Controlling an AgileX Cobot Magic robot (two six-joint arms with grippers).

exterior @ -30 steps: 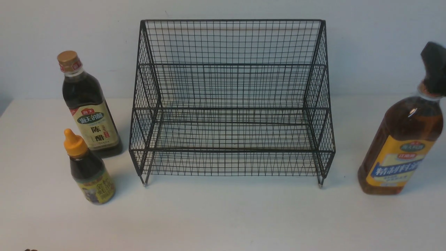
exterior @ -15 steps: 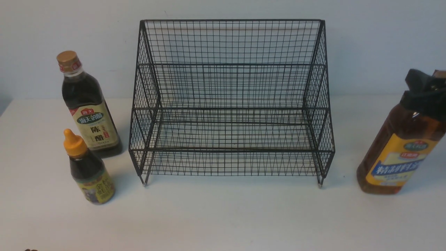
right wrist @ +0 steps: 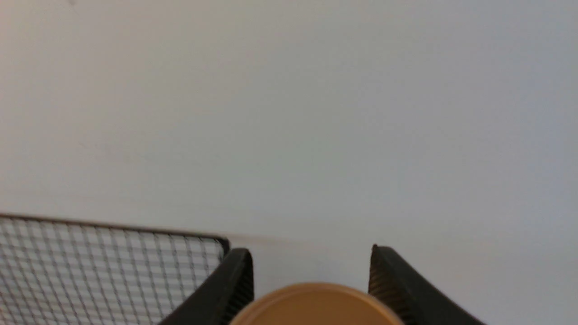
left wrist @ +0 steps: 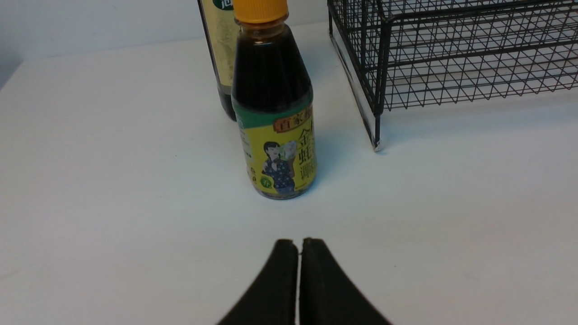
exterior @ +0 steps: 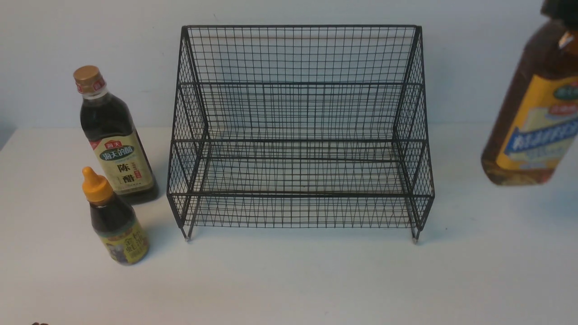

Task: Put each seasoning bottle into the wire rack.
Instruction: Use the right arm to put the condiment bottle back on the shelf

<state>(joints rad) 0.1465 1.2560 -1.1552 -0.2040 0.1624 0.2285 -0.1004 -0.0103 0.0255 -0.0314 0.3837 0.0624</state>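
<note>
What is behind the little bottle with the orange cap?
The tall dark bottle with the gold cap stands just behind the little bottle. From the left wrist camera the little one covers most of it; whether they touch cannot be told.

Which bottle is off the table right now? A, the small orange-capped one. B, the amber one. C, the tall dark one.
B: the amber bottle hangs clear of the table, to the right of the rack, with the right gripper closed around its cap.
</note>
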